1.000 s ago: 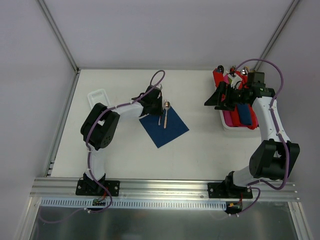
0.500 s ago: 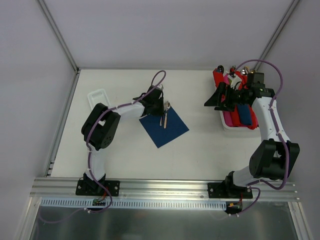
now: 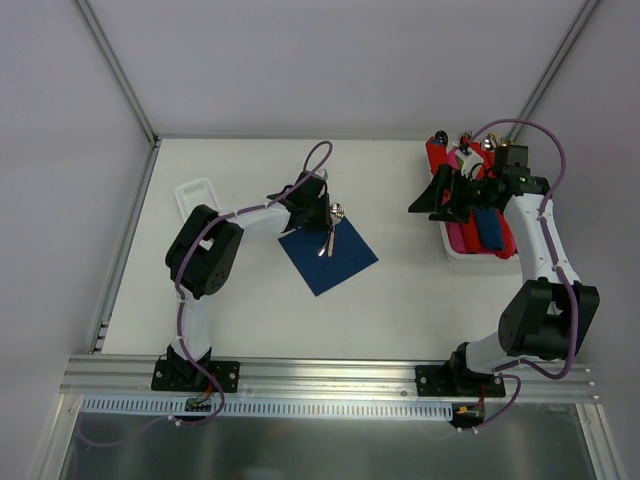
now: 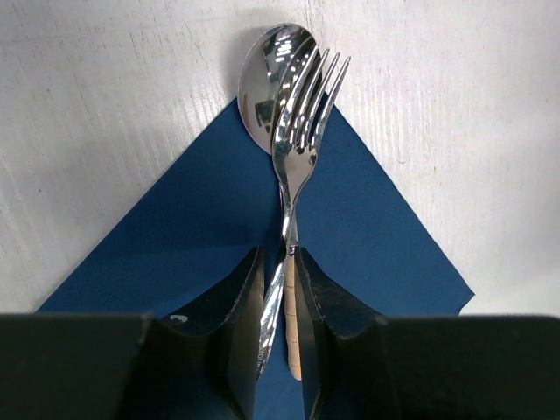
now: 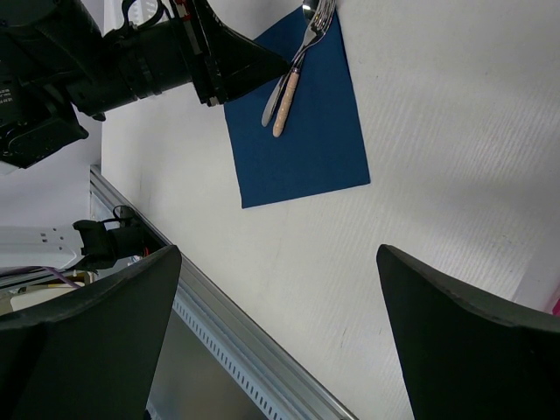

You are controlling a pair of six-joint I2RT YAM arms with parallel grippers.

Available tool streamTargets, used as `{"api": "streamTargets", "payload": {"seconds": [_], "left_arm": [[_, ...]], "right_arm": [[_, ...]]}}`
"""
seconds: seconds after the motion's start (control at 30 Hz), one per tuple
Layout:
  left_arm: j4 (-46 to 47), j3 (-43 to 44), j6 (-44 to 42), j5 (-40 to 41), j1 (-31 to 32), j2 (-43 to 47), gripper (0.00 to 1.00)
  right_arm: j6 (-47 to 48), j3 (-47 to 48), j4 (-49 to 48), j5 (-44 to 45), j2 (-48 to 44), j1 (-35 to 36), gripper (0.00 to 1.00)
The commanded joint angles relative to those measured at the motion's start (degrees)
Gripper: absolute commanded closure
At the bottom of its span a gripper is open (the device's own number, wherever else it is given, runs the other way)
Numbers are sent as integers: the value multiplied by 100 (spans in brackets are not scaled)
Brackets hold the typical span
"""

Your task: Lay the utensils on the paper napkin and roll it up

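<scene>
The first half of the job looks all but done. The paper napkin (image 4: 376, 227) lies flat and unrolled near the middle of the tabletop (image 3: 250, 310), turned so that one corner points toward the far edge. The utensils (image 4: 289, 175) rest on it as a pair. The fork (image 4: 297, 131) lies on top of the spoon (image 4: 262, 79), with both heads at that far corner. The spoon's bowl hangs partly past the napkin's corner onto the bare tabletop. Their handles (image 4: 293, 350) run back along the napkin's diagonal.

The left tool (image 4: 278, 262) sits low over the napkin, one finger on each side of the handles and the gap between them narrow. The handles nearly fill that gap, and the pictures do not show whether the fingers are pinching them or merely flanking them. In the right wrist view the cutlery appears to lie flat on the paper.

The right tool (image 5: 280, 254) is spread wide and holds nothing. It hangs near the tray (image 3: 452, 247) of coloured rolled napkins (image 3: 478, 232) by the right edge, well apart from the blue sheet.

By this judgement, the release must be completed and the left tool drawn clear. The whole rolling step then remains, as no edge of the napkin is folded or lifted yet.
</scene>
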State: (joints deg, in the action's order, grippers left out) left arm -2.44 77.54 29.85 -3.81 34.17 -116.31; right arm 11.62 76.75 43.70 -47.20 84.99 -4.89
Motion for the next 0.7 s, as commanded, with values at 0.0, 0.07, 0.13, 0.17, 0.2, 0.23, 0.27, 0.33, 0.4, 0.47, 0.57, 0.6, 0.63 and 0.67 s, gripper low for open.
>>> {"api": "streamTargets", "payload": {"seconds": [0.0, 0.07, 0.13, 0.17, 0.2, 0.23, 0.27, 0.33, 0.4, 0.47, 0.57, 0.6, 0.63, 0.67], "left_arm": [[-20, 183, 109, -146, 54, -23, 80], [-20, 183, 144, -137, 54, 55, 80], [-20, 191, 206, -137, 54, 117, 79], [-11, 192, 223, -137, 46, 196, 79], [-29, 192, 241, -102, 54, 249, 79], [-29, 200, 258, -93, 54, 293, 79], [-37, 209, 267, -76, 46, 398, 79], [-108, 279, 241, -14, 54, 495, 79], [-274, 445, 197, 56, 37, 601, 79], [-450, 499, 197, 56, 2, 697, 77], [-854, 701, 250, -14, -104, 715, 75], [-977, 754, 241, -23, -130, 706, 74], [-1100, 885, 154, -5, -139, 689, 74], [-1371, 964, 75, -5, -148, 628, 74]], "right_arm": [[42, -11, -64, -61, -62, 14, 1], [42, -2, -72, -61, -62, 14, 1], [51, -2, -72, -96, -70, 14, 1], [60, -2, -72, -96, -62, 14, 1], [60, -2, -72, -105, -62, 14, 1], [51, -11, -81, -105, -62, 23, 1], [60, -11, -81, -105, -53, 23, 1], [51, -2, -90, -88, -44, 40, 1], [60, 7, -99, -61, -35, 93, 1], [69, -2, -108, 18, -35, 189, 1], [69, -11, -143, 123, -9, 356, 4], [77, -2, -143, 149, 35, 400, 5], [60, 24, -143, 167, 61, 435, 5], [43, 42, -143, 185, 88, 479, 6]]}}
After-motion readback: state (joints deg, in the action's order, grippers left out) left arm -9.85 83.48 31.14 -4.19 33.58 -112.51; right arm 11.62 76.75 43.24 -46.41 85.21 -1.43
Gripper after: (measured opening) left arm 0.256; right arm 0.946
